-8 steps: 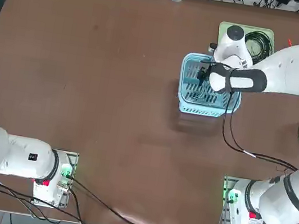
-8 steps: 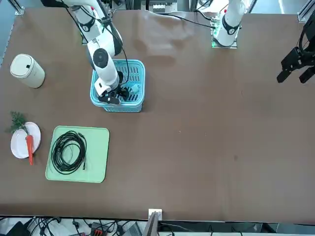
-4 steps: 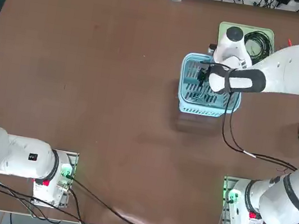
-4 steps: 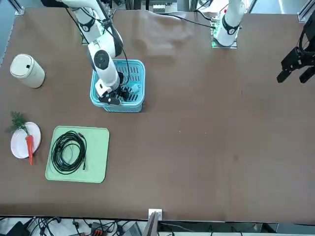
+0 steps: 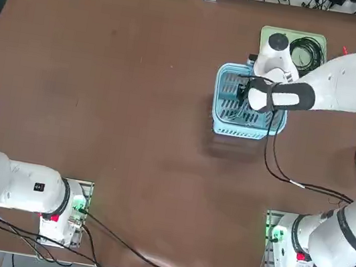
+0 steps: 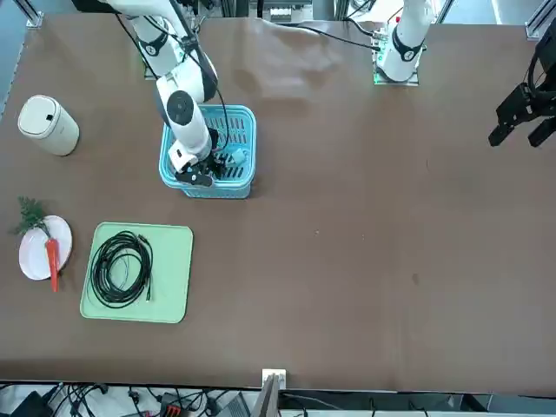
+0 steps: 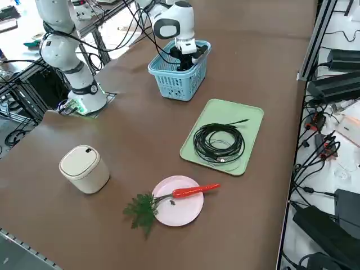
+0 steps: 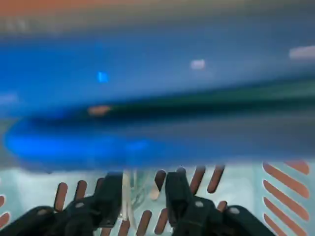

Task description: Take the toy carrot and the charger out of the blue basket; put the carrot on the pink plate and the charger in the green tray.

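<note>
Right gripper [image 6: 208,169] is down inside the blue basket [image 6: 241,173], fingers pinching the charger [image 6: 236,157]. Lift should go straight up, clearing the rim.

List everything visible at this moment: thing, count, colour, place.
Basket: one, light blue, on the table under the right arm's wrist.
Charger: one, whitish, inside the basket.
Tray: one, pale green, beside the basket.
Cable: one, black, coiled on the tray.
Plate: one, pale pink, near the tray.
Toy carrot: one, red-orange with green leaves, lying across the plate.
Bin: one, cream, lidded, near the plate.
Right gripper: one, black fingers, down inside the basket, around a pale object that may be the charger.
</note>
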Available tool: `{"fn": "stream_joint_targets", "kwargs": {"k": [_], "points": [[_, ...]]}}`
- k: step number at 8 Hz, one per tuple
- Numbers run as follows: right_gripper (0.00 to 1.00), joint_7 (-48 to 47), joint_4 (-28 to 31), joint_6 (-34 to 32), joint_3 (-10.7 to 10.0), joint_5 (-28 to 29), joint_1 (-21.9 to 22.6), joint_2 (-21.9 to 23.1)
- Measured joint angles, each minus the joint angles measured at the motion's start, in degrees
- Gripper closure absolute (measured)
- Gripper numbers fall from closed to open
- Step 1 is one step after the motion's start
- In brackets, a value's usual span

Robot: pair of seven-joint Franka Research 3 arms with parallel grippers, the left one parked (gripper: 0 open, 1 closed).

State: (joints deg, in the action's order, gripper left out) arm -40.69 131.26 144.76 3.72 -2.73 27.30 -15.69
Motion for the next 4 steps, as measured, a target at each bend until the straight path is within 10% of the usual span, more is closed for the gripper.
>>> {"fn": "stream_joint_targets", "kwargs": {"k": [4], "points": [[0.88, 0.12, -0.53, 0.03, 0.0, -0.02, 0.07, 0.01]]}}
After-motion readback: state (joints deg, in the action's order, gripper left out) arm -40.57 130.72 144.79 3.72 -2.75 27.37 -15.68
